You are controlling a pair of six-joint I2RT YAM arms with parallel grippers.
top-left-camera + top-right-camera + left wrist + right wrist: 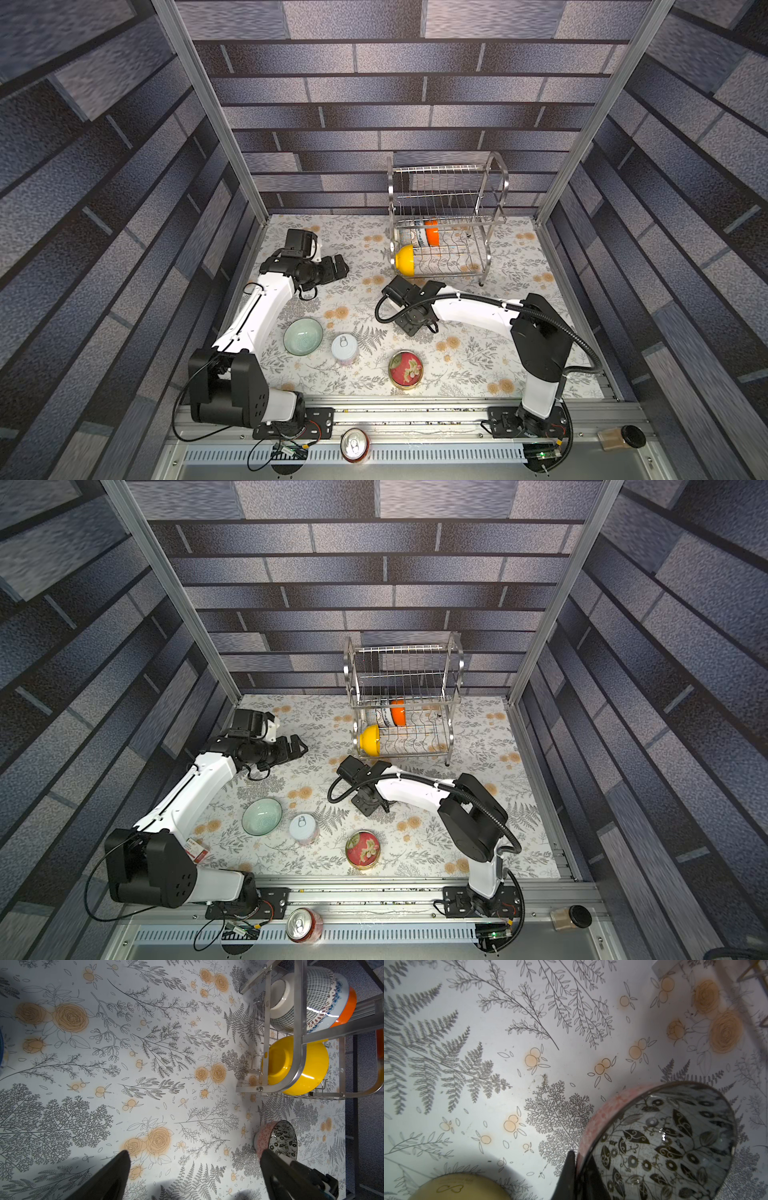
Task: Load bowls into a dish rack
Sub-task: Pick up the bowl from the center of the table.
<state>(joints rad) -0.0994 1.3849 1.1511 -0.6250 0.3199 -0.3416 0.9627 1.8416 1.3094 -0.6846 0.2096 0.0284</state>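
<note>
Right gripper (576,1157) pinches rim of dark floral bowl (664,1136); left gripper (193,1159) spread, idle; grasp made; next likely lift toward dish rack (451,221), one o'clock.

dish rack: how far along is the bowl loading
Done: the yellow bowl, orange bowl and lattice bowl sit in the lower tier of the dish rack. In hand: the right end effector is shut on the rim of the floral bowl. Still to load: that bowl and the pale green bowl; the left end effector is open, empty.
</note>
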